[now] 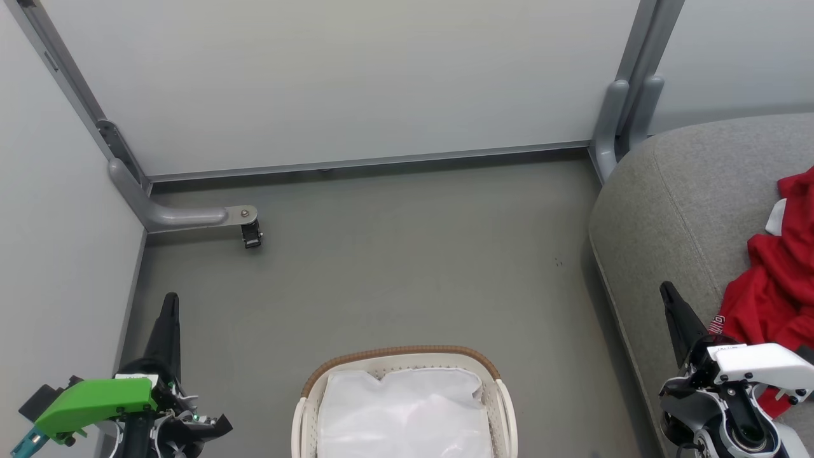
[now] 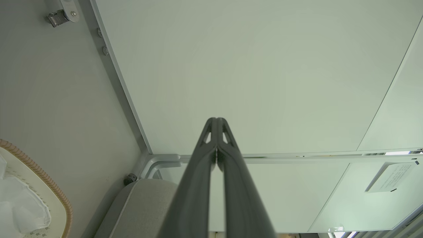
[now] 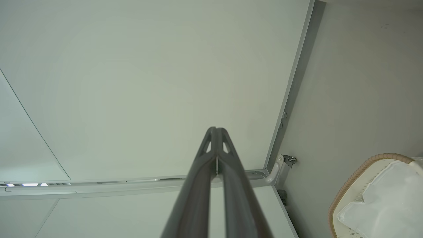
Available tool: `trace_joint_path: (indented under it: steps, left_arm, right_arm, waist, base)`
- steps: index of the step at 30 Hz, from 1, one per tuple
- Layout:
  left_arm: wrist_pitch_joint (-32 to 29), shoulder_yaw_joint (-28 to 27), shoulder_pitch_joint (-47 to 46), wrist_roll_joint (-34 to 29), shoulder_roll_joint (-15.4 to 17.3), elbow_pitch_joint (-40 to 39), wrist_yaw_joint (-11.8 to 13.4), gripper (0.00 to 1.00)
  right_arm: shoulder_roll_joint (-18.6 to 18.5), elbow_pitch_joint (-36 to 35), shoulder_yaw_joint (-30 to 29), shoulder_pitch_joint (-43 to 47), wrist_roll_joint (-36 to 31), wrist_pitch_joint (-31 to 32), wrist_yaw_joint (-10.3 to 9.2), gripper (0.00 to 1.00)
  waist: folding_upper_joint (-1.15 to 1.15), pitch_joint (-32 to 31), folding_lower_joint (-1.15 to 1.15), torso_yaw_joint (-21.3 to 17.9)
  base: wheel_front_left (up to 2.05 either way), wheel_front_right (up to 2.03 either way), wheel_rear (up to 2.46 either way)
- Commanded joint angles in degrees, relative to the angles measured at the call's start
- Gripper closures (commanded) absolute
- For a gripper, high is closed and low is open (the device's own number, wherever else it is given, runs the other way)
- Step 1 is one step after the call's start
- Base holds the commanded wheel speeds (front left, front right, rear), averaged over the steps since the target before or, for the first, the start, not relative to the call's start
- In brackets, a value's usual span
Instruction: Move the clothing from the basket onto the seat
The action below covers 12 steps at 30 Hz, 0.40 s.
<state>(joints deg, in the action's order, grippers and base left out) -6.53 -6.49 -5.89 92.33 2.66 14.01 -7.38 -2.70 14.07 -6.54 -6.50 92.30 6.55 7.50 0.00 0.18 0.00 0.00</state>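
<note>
Left gripper (image 1: 170, 300) low left over floor, fingers pressed together, nothing held. Parked clear of basket, so you have no job for it. Basket (image 1: 400, 352) bottom centre, white liner (image 1: 407, 407) inside, no red in it. Right gripper (image 1: 666, 289) just beside seat (image 1: 674, 203) edge, closed, empty, tips up; reads as rest pose. Clothing (image 1: 779, 280) crumpled on seat, far right, partly cut by frame edge. Judge task done; nothing for you to grab.
</note>
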Motion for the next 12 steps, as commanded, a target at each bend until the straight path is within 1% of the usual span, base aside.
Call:
trace_joint_path:
  steps: [1, 12]
  left_arm:
    - [-0.2, -0.1, -0.6, 0.2, 0.4, -0.1, -0.2, 1.0]
    - [-0.2, -0.1, -0.6, 0.2, 0.4, -0.1, -0.2, 1.0]
  right_arm:
    - [-0.3, -0.2, -0.1, 0.6, 0.2, 0.2, -0.03, 1.0]
    - [-0.3, -0.2, -0.1, 0.6, 0.2, 0.2, -0.02, 1.0]
  waist:
    - [0.0, 0.0, 0.0, 0.0]
    - [0.0, 0.0, 0.0, 0.0]
  base:
    - [0.0, 0.0, 0.0]
    - [0.0, 0.0, 0.0]
